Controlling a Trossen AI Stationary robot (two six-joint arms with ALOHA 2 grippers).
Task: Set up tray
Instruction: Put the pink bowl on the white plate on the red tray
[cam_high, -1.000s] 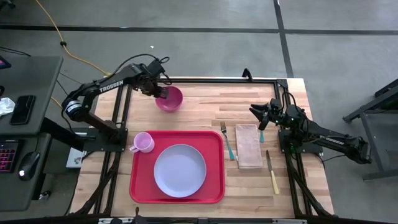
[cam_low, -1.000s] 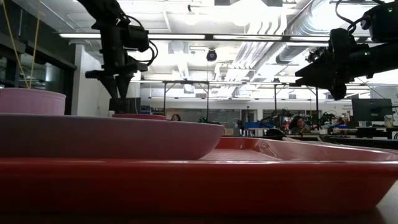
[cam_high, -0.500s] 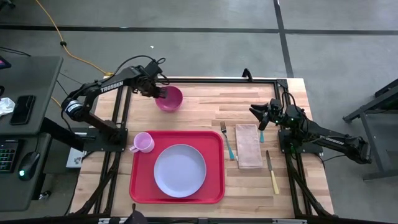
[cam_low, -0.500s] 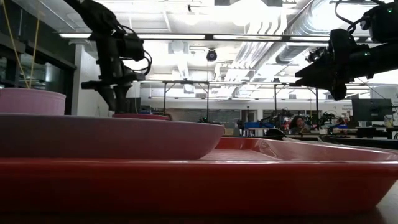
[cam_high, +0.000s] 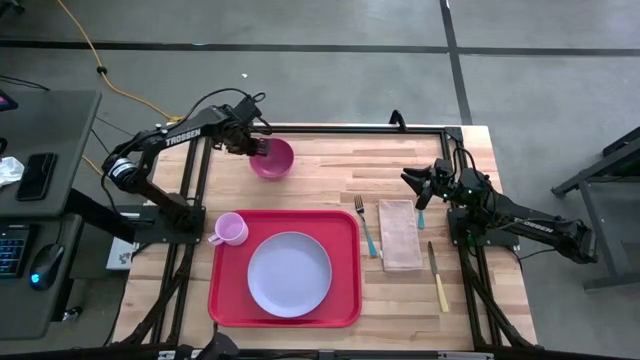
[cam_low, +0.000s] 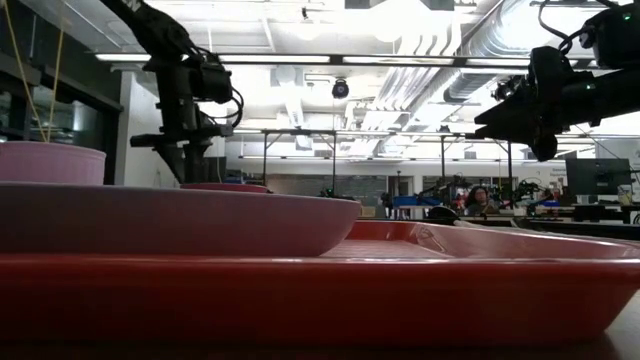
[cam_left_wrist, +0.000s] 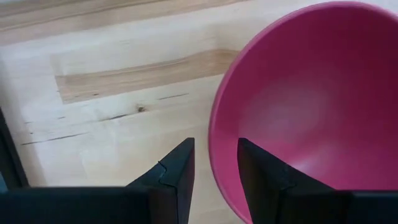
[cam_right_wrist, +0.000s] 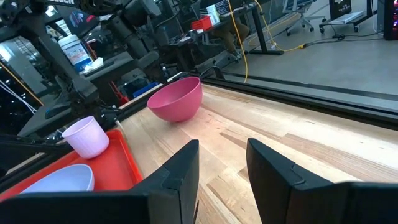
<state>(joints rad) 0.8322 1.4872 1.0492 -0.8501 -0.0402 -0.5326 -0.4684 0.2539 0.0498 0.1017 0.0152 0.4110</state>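
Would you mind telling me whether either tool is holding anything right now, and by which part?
The left tool straddles the pink bowl's rim, one finger inside and one outside, but a closed grip cannot be told. The right tool holds nothing, hanging open above the table.
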